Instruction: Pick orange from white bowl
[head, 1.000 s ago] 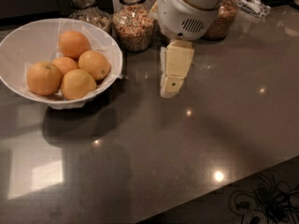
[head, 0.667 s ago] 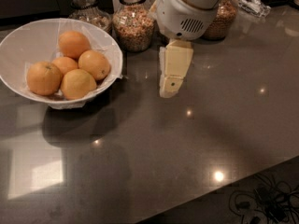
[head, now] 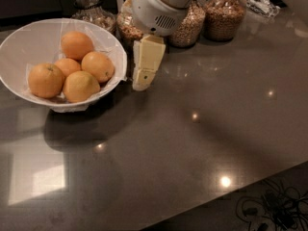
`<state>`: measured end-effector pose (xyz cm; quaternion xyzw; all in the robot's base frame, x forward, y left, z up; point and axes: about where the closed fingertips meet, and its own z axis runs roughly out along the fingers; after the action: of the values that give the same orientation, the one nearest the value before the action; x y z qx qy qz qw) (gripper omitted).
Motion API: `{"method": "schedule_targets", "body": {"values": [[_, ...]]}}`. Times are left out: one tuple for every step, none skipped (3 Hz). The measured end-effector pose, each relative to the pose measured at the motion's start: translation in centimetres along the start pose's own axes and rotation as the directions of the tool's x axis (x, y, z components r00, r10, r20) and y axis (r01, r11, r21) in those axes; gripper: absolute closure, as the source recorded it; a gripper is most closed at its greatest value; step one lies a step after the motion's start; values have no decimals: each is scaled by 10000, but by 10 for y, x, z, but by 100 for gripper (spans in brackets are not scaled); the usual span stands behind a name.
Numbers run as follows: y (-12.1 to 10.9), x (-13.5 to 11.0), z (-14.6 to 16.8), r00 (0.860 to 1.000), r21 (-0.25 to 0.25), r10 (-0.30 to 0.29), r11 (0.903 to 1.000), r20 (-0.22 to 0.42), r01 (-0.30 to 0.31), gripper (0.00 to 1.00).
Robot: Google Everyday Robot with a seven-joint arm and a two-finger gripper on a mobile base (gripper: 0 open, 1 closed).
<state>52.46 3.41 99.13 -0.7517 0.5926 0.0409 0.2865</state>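
The white bowl [head: 23,49], wide and shallow with a crinkled liner, sits at the left of the dark counter. It holds several oranges: one at the back [head: 77,44], one on the right [head: 97,66], one at the front [head: 81,86], one on the left [head: 45,80], one in the middle. My gripper [head: 143,82] hangs cream-coloured from the white arm housing [head: 156,11], pointing down just right of the bowl's right rim, close to it. It holds nothing that I can see. No orange is in it.
Glass jars of grains stand along the back: one behind the bowl [head: 91,11], two right of the arm [head: 190,28] [head: 224,16]. The counter's front edge [head: 216,201] runs diagonally at the lower right, with cables [head: 269,208] on the floor beyond.
My gripper and arm have moved left, from the middle of the counter to just beside the bowl's right rim. The bowl and oranges have not moved.
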Motion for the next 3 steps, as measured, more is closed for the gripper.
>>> {"method": "schedule_targets", "body": {"values": [[-33, -42, 25, 9920, 168, -661, 9978, 1077, 647, 0], [-53, -81, 44, 9753, 171, -1215, 9926, 1844, 1204, 0], [-62, -108, 55, 9566, 62, -1623, 9862, 2419, 1657, 0]]}}
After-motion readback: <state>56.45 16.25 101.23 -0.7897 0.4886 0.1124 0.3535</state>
